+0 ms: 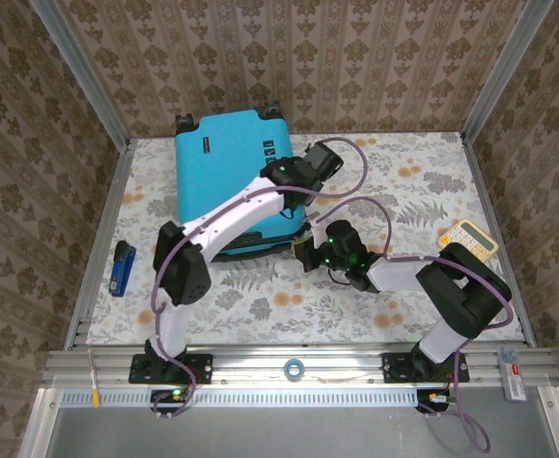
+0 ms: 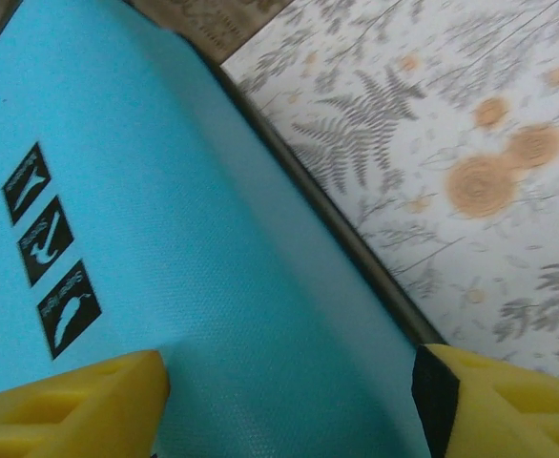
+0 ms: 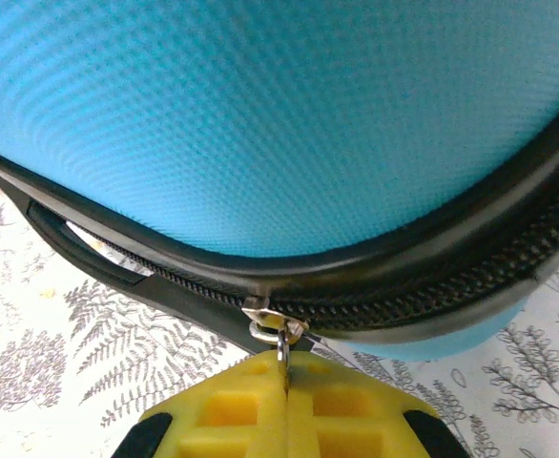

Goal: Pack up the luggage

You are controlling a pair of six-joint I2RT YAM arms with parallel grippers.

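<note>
The turquoise luggage [image 1: 227, 172] lies flat at the back left of the table, lid up. My left gripper [image 1: 310, 170] rests over its right side; in the left wrist view the yellow fingers [image 2: 70, 405] stand wide apart over the blue shell [image 2: 184, 239], open, holding nothing. My right gripper [image 1: 308, 254] is at the case's near right corner. In the right wrist view its yellow fingers [image 3: 232, 415] are pressed together on the metal zipper pull [image 3: 281, 339] of the black zipper [image 3: 432, 286], with the shell [image 3: 279, 114] above. To the left of the slider the zipper track is parted.
A blue object [image 1: 121, 268] lies at the table's left edge. A cream calculator [image 1: 469, 239] sits at the right edge. The floral tablecloth [image 1: 375, 305] covers the table. Patterned walls enclose the back and sides.
</note>
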